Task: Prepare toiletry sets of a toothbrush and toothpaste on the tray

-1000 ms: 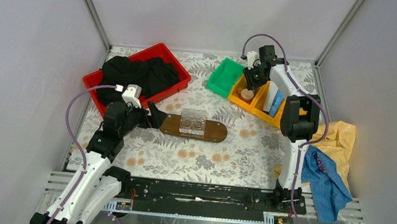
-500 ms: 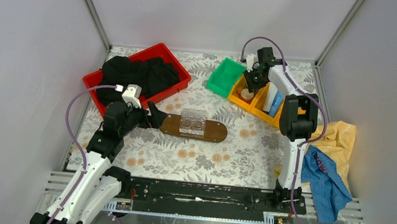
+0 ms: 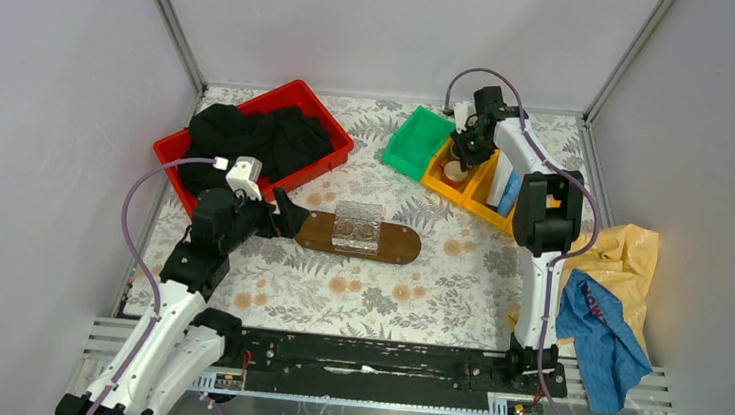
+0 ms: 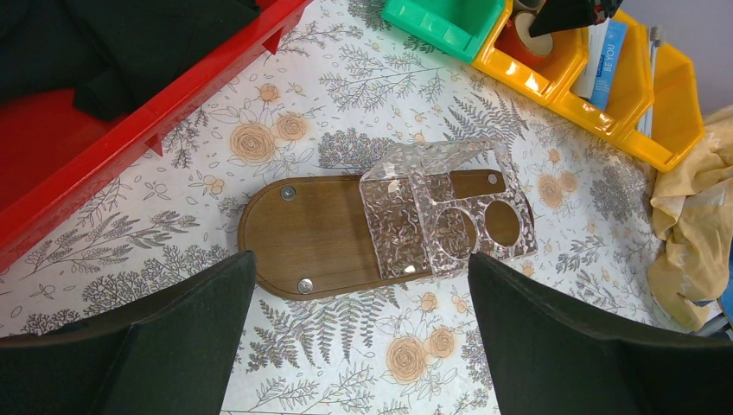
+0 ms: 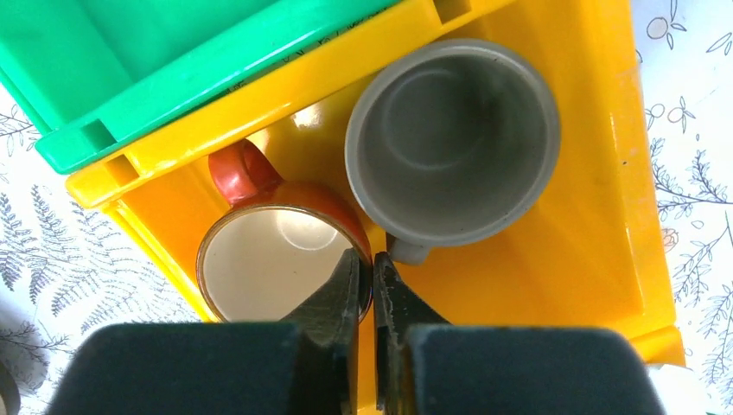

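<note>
1. The tray [image 3: 400, 245] is a dark brown, round-ended oval board. It lies flat in the middle of the floral table [image 3: 437, 284], with a clear textured holder [image 4: 441, 216] standing on its middle.
2. The toothpaste [image 4: 610, 60], a blue tube with a whitish one beside it, stands in a yellow bin [image 4: 631, 130] at the far right, well apart from the tray. The toothbrush [image 4: 654, 47] shows as a thin pale stick in the next compartment.
3. The right gripper [image 5: 365, 281] is pinched on the rim of a red mug [image 5: 277, 251]. One finger is inside it and the other outside, beside a grey mug [image 5: 454, 130], in the yellow compartment next to the green bin [image 5: 130, 69].
4. The left gripper [image 4: 354, 346] hovers near the tray's left end, fingers spread wide and holding nothing.
5. Compared with a second ago, the right gripper has sunk lower into the bin and its fingers have drawn together. The tray, the holder and the left arm are unchanged.
</note>
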`<state>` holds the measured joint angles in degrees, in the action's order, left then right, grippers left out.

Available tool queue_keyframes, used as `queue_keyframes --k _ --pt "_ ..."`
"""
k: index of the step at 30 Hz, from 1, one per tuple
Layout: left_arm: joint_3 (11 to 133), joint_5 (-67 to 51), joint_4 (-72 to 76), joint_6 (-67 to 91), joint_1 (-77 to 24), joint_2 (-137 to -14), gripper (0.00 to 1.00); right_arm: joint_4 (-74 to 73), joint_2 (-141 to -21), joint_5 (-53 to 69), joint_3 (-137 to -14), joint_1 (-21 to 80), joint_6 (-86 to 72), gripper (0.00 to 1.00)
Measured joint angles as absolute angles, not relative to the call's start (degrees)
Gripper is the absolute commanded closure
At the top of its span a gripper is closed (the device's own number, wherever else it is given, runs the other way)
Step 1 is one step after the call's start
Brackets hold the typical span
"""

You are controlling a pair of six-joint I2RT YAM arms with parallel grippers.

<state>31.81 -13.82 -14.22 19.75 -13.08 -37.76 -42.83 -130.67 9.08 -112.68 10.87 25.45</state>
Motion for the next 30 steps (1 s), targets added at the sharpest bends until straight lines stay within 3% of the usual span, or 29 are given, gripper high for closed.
queue_keyframes --k 2,16,30 --pt "31.81 -13.78 -14.22 19.73 -13.08 -37.76 0.00 -42.92 -130.61 9.08 -112.75 10.85 25.63 1.00" --pt "31.83 -14.66 -14.17 19.73 -13.08 -36.95 0.00 -40.56 -117.10 9.56 -105.06 10.94 27.27 1.00" --pt "27.99 -37.82 0.30 27.77 -13.08 -33.76 0.00 -38.87 -92.75 30.46 -85.97 11.57 42.46 1.00"
